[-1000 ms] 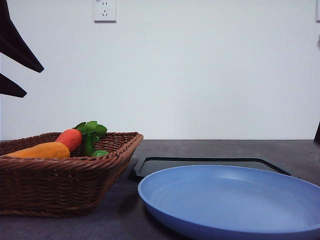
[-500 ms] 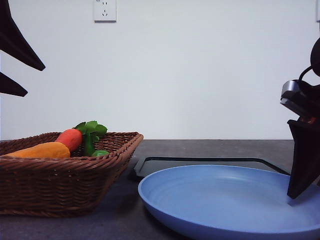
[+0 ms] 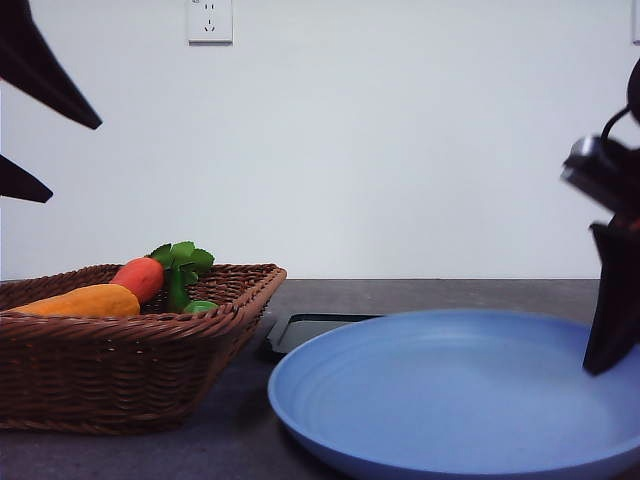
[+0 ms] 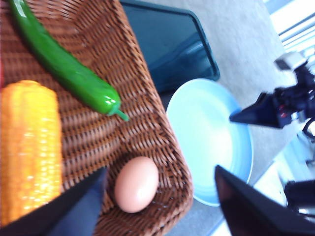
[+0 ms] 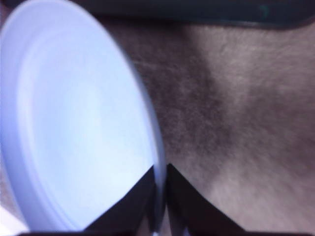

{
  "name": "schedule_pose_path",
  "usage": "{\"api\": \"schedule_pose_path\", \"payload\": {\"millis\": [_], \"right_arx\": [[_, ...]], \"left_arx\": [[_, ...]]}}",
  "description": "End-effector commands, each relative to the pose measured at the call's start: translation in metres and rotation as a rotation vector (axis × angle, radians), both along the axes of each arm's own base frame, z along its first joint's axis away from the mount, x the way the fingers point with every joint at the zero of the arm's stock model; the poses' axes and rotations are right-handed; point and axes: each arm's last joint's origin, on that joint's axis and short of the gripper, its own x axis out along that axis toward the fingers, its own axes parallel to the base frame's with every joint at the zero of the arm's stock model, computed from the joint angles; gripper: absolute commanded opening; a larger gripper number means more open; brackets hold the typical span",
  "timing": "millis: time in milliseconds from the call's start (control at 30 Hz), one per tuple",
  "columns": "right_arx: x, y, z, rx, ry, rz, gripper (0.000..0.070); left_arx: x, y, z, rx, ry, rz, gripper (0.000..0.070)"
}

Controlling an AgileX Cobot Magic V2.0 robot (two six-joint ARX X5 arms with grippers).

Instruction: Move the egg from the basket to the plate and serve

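the left gripper (image 4: pixel 160 196) hangs with jaws spread wide over the basket (image 4: pixel 147 118), where the egg (image 4: pixel 136 184) lies in the corner just beside the corn (image 4: pixel 29 147) and near the green pepper (image 4: pixel 64 66), while the plate (image 4: pixel 209 142) sits beyond the rim beside the dark tray (image 4: pixel 172 46), the right gripper (image 4: pixel 263 110) at its edge.

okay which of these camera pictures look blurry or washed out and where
Front view: sharp on the basket, the right gripper slightly smeared. Left wrist view: soft throughout, the plate glaring pale, the corner by the right gripper blown white; the egg is still readable. Right wrist view: blurriest, the plate and table smeared.
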Motion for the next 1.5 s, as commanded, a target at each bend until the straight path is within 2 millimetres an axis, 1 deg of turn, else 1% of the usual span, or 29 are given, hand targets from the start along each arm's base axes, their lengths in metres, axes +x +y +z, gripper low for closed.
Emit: {"api": "schedule_pose_path", "payload": {"millis": [0, 167, 300, 467, 600, 733, 867, 1000, 1300, 1467], "right_arx": [[-0.002, -0.002, 0.006, 0.007, -0.017, -0.011, 0.0000], [-0.015, -0.013, 0.028, 0.017, -0.106, -0.058, 0.0000], [-0.025, -0.023, 0.045, 0.013, -0.195, -0.110, 0.0000], [-0.035, -0.032, 0.059, 0.011, -0.288, -0.168, 0.0000], [-0.041, -0.037, 0.065, 0.012, -0.327, -0.196, 0.0000], [-0.045, -0.040, 0.069, 0.013, -0.354, -0.210, 0.0000], [-0.047, -0.040, 0.071, 0.013, -0.363, -0.213, 0.0000], [-0.048, -0.040, 0.070, 0.011, -0.359, -0.212, 0.0000], [-0.048, -0.040, 0.070, 0.011, -0.359, -0.212, 0.0000], [-0.048, -0.040, 0.071, 0.012, -0.359, -0.212, 0.0000]], "left_arx": [[0.004, -0.003, 0.006, 0.000, -0.032, -0.034, 0.0495], [0.008, -0.019, 0.006, 0.060, -0.044, -0.137, 0.0493], [0.013, -0.040, 0.009, 0.217, -0.077, -0.225, 0.0493], [0.022, -0.070, 0.008, 0.398, -0.114, -0.330, 0.0492], [0.030, -0.093, -0.001, 0.503, -0.113, -0.391, 0.0492], [0.038, -0.109, -0.017, 0.588, -0.088, -0.434, 0.0492], [0.044, -0.115, -0.035, 0.623, -0.025, -0.463, 0.0469], [0.047, -0.117, -0.046, 0.639, 0.007, -0.477, 0.0459], [0.048, -0.118, -0.048, 0.649, 0.001, -0.496, 0.0455], [0.049, -0.118, -0.052, 0.656, 0.009, -0.507, 0.0400]]}}
